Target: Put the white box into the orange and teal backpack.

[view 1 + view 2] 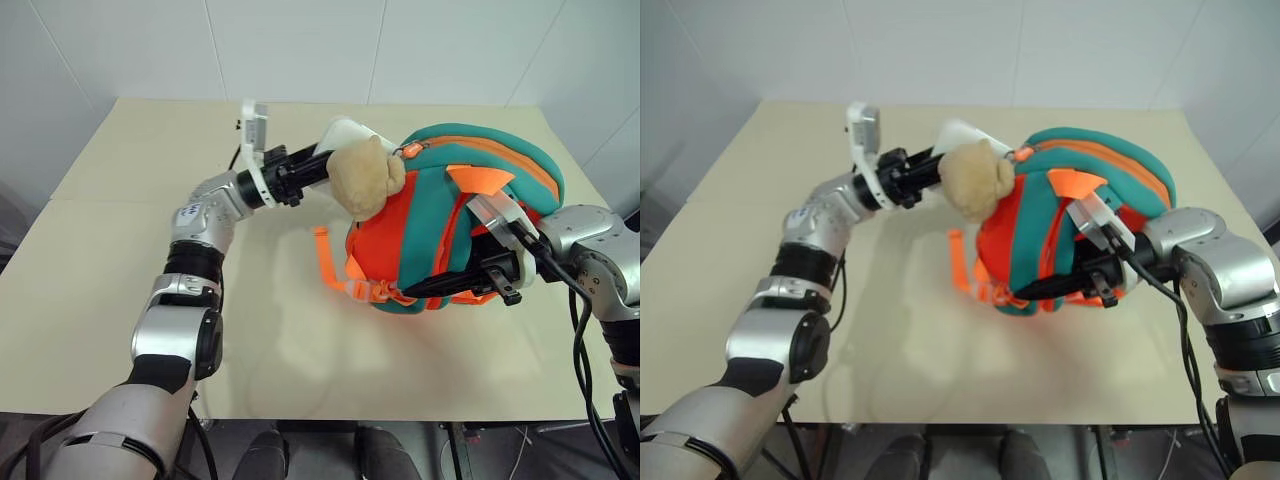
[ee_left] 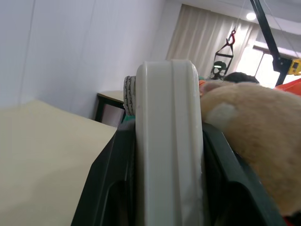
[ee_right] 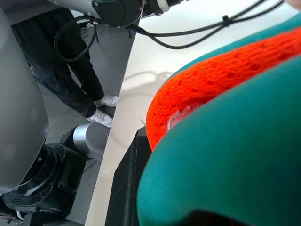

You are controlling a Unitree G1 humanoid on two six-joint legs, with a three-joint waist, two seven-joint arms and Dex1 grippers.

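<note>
The white box [image 1: 350, 132] is held edge-on between the black fingers [image 2: 110, 188] of my left gripper [image 1: 318, 168], which is shut on it. Its far end pokes up at the top of the orange and teal backpack [image 1: 490, 165], behind the tan plush toy [image 1: 366, 178] hanging there. The backpack lies bulging on the table's right half, with orange webbing straps [image 1: 325, 262] trailing out to the left. My right gripper [image 1: 440, 283] reaches in from the right and is shut on the backpack's teal and orange fabric [image 3: 225, 132] at its front lower edge.
The cream table [image 1: 130, 260] has bare surface to the left and in front of the backpack. White walls stand close behind and at both sides. A person's legs in dark trousers and white shoes [image 3: 101, 101] stand beside the table.
</note>
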